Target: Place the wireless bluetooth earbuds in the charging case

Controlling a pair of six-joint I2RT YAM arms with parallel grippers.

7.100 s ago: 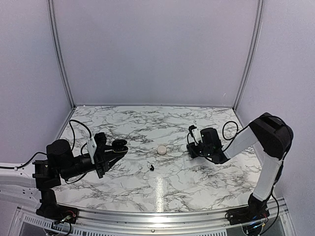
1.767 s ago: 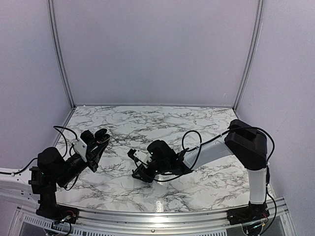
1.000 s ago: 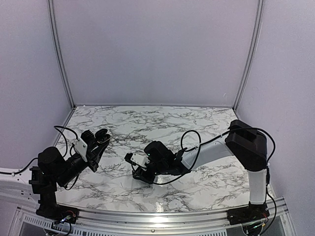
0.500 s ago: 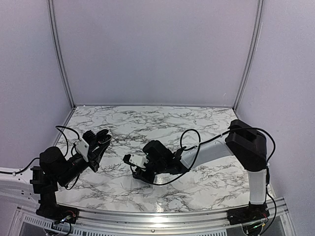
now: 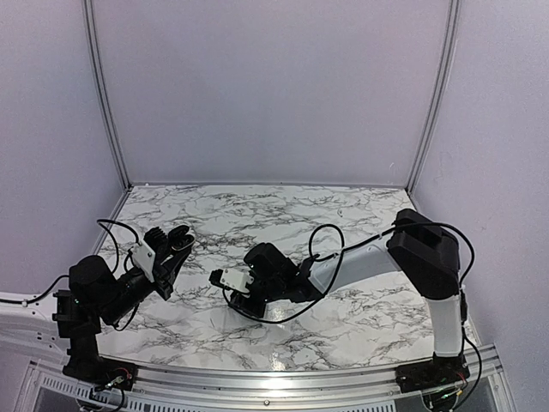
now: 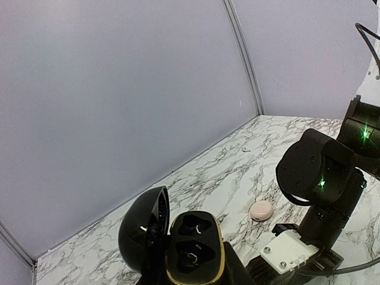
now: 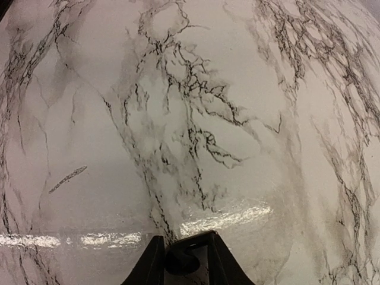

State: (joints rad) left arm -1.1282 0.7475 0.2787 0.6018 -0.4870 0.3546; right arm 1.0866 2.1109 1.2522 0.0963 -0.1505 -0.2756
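— Where are your jaws right now?

— My right gripper (image 7: pixel 181 261) sits low over the marble table (image 5: pixel 343 219), reached across toward the middle of it. In my right wrist view the two finger tips (image 7: pixel 149 264) stand close together with a small black curved earbud (image 7: pixel 180 260) between them, just above the glossy surface.

— And the left one?

— My left gripper (image 5: pixel 169 239) is raised off the table at the left side, pointing up and inward. Its fingers (image 6: pixel 193 249) look parted in the overhead view, with the black charging case between them.

— Where is the charging case?

— It is in my left gripper; a cream-white thing (image 6: pixel 261 210) lies on the marble, a small rounded pebble, seen from my left wrist camera just behind my right arm's black wrist housing (image 6: pixel 317 175). From overhead it is hidden behind that arm, so I cannot place it there.

— Is the case open or shut?

— Open, as my left wrist view shows.

— And the second earbud?

— I cannot make it out. Only the one between my right jaws shows clearly, with a bright glare streak (image 7: pixel 89 239) on the table beside it.
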